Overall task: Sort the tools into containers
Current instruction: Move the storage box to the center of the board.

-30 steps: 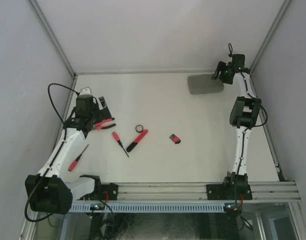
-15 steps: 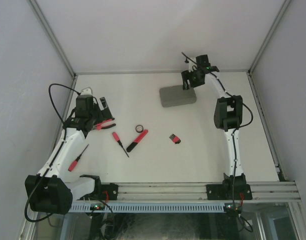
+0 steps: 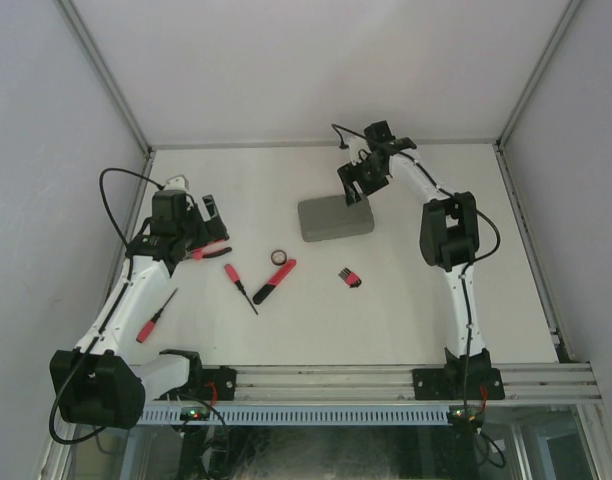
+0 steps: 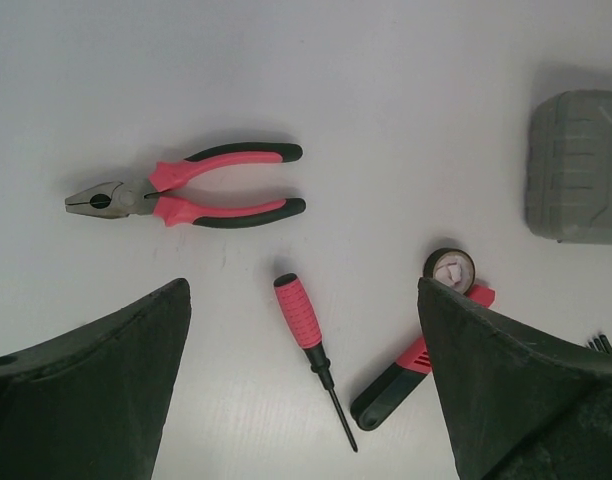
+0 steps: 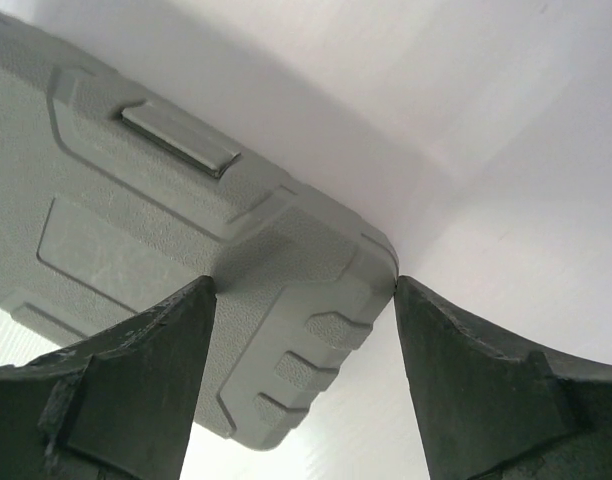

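1. Here the right gripper (image 5: pixel 304 283) is clamped on a corner of the grey tool case (image 3: pixel 334 218). One finger is over the case's top, the other at the outer edge of the rounded corner.
2. The case is closed and lies flat on the white table (image 3: pixel 416 310), in the far middle, beyond the loose tools.
3. The left gripper (image 4: pixel 303 292) stands spread wide and holds nothing. It hovers above the table over the left group of tools.
4. The red-handled pliers (image 4: pixel 191 190) lie flat with their jaws closed, apart from both fingers.
5. A short red-handled screwdriver (image 4: pixel 311 340) lies just on the near side of the pliers, not touching them.
6. The small black ring (image 4: pixel 450 268) rests against the red end of the longer red-black tool (image 4: pixel 406 375), between the screwdriver and the case.
7. The red-black hex key set (image 3: pixel 349 277) lies alone to the right of that tool, nearer the arm bases than the case.
8. A thin red-handled screwdriver (image 3: pixel 154 318) lies beside the left arm, near the table's left edge.
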Action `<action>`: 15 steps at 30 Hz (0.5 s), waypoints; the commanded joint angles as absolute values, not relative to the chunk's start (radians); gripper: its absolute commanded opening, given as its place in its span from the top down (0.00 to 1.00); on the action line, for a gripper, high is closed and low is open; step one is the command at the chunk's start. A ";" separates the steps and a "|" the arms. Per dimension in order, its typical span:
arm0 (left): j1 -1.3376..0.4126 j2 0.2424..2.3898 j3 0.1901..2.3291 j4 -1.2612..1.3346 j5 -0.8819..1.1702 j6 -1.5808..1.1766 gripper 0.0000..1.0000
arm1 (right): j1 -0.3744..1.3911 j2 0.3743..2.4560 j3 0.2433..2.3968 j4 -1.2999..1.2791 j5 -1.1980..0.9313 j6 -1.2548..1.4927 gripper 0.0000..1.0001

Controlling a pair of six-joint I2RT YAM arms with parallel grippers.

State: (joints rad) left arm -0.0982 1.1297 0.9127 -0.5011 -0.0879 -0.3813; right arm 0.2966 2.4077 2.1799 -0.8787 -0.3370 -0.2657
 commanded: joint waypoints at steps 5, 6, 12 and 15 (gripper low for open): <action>-0.094 1.132 0.954 -0.482 -0.052 -0.371 0.02 | 0.349 2.179 2.041 -0.706 -0.102 -0.137 0.21; -0.094 1.134 0.952 -0.479 -0.055 -0.370 0.02 | 0.353 2.166 2.039 -0.683 -0.067 -0.099 0.20; -0.094 1.156 0.959 -0.476 -0.062 -0.365 0.02 | 0.372 2.077 1.899 -0.529 0.036 0.207 0.17; -0.094 1.154 0.962 -0.469 -0.063 -0.365 0.02 | 0.387 2.065 1.859 -0.476 0.016 0.299 0.16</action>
